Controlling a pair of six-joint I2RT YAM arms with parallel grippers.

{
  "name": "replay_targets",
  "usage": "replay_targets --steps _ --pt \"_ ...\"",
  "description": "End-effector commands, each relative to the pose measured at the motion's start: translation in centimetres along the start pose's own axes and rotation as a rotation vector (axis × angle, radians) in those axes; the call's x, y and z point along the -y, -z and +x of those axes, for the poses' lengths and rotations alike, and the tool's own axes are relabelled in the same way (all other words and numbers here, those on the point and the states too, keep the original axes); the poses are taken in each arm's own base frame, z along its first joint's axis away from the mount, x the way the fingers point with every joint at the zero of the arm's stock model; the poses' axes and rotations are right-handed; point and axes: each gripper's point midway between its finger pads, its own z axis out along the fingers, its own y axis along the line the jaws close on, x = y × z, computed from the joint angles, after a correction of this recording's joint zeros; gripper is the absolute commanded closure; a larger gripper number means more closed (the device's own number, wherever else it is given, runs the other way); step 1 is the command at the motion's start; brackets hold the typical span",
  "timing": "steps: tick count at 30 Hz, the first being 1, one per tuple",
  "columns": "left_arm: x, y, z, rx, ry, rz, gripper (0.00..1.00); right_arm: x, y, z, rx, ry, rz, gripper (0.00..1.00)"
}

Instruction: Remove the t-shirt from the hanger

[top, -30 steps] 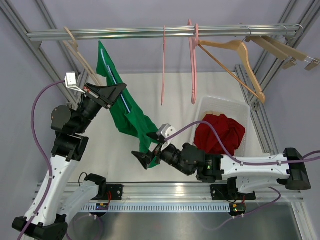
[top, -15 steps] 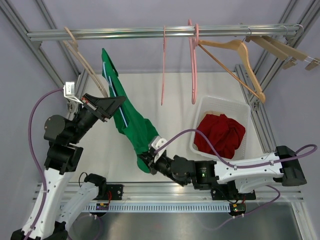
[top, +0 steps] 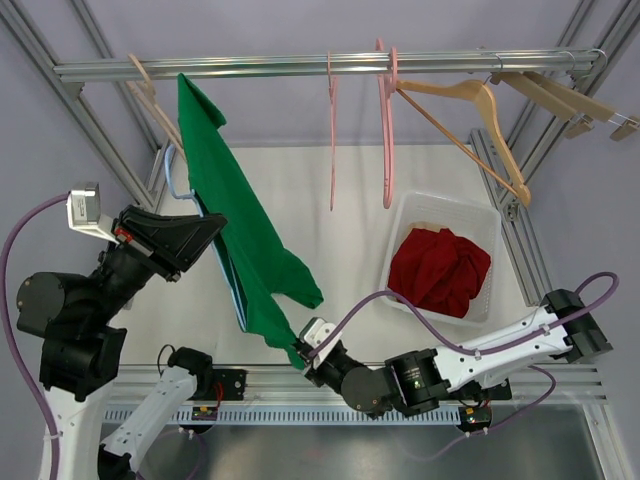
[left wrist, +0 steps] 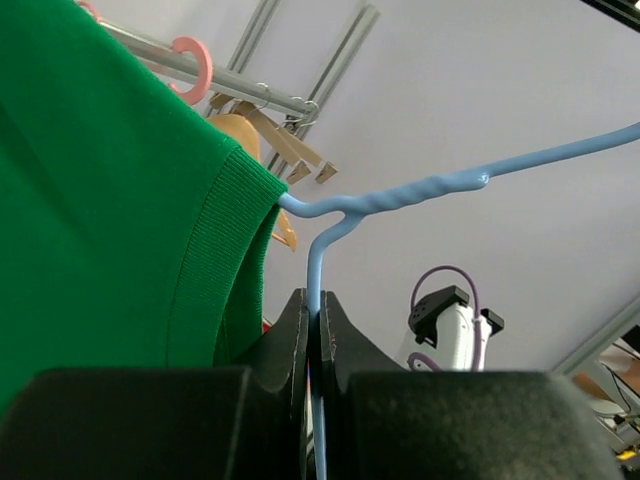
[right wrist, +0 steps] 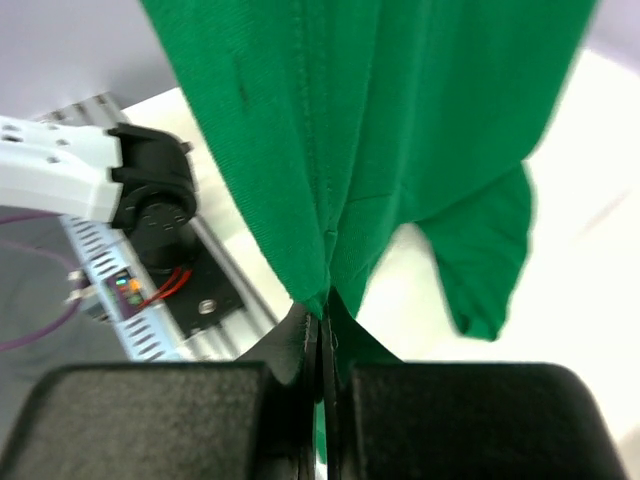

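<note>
Left pincer (left wrist: 318, 302) is clamped shut on the thin blue wire hanger (left wrist: 400, 196), whose twisted neck shows while its hook is cut off. Right pincer (right wrist: 322, 322) is closed on the bottom hem of the green knit t-shirt (right wrist: 400, 120), which drapes taut from the hanger, ribbed edge beside the neck

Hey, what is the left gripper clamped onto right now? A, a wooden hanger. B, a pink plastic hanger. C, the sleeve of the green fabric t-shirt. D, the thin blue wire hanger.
D: the left wrist view shows the left gripper shut on the thin blue wire hanger just below its twisted neck, with the green fabric t-shirt hanging beside it; the right gripper pinches that shirt's lower edge.
</note>
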Motion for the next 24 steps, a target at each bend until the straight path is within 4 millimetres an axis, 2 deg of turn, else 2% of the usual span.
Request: replay_targets --steps 1,3,5,6,7,8,9,11,13,17,19,20,21,22,23,24 --pt "4.4 0.8 -1.6 0.024 -0.073 0.153 1.0 3.3 -1.5 -2.7 0.058 0.024 0.121 1.0" --pt "5.9 1.5 -0.9 -0.028 -0.059 0.213 1.0 4.1 -2.7 -3.8 0.059 0.05 0.086 1.0" --pt "7.0 2.9 0.5 -0.084 -0.061 0.25 1.0 6.3 -3.4 -6.5 0.111 0.085 0.126 1.0" --pt "6.9 3.4 1.0 -0.105 -0.063 0.245 1.0 6.8 -3.4 -9.0 0.156 0.075 0.125 1.0" --pt "6.4 4.1 2.4 -0.159 -0.053 0.221 1.0 7.4 -3.4 -10.3 0.17 0.084 0.139 1.0" --pt "6.8 5.1 3.0 -0.173 -0.061 0.228 1.0 9.0 -3.8 -11.2 0.179 0.119 0.174 1.0" --pt "7.0 5.7 3.7 -0.2 -0.045 0.248 1.0 9.2 -4.0 -12.9 0.212 0.111 0.15 1.0" --pt "6.9 7.0 5.0 -0.219 -0.003 0.266 1.0 10.8 -4.5 -14.2 0.231 0.122 0.167 1.0" --pt "7.3 8.5 6.3 -0.253 0.017 0.303 1.0 9.7 -4.4 -16.4 0.294 0.141 0.088 1.0" --pt "7.7 9.8 7.6 -0.303 0.044 0.343 1.0 10.1 -5.5 -18.3 0.338 0.108 0.057 1.0" --pt "8.3 10.4 7.8 -0.312 0.044 0.367 1.0 11.5 -6.8 -19.0 0.356 0.088 0.044 1.0" --pt "8.4 10.7 7.9 -0.315 0.045 0.374 1.0 11.4 -7.1 -19.5 0.381 0.047 0.014 1.0" --pt "8.6 10.9 7.9 -0.319 0.048 0.383 1.0 10.5 -7.4 -19.2 0.393 0.045 -0.061 1.0" --pt "8.7 11.1 8.0 -0.322 0.053 0.387 1.0 11.0 -7.7 -19.2 0.406 0.033 -0.077 1.0" --pt "8.8 11.2 8.0 -0.321 0.054 0.388 1.0 10.5 -7.7 -19.5 0.427 -0.004 -0.123 0.98" --pt "8.9 11.3 7.9 -0.322 0.054 0.395 1.0 9.6 -8.0 -18.7 0.422 -0.002 -0.189 0.95"
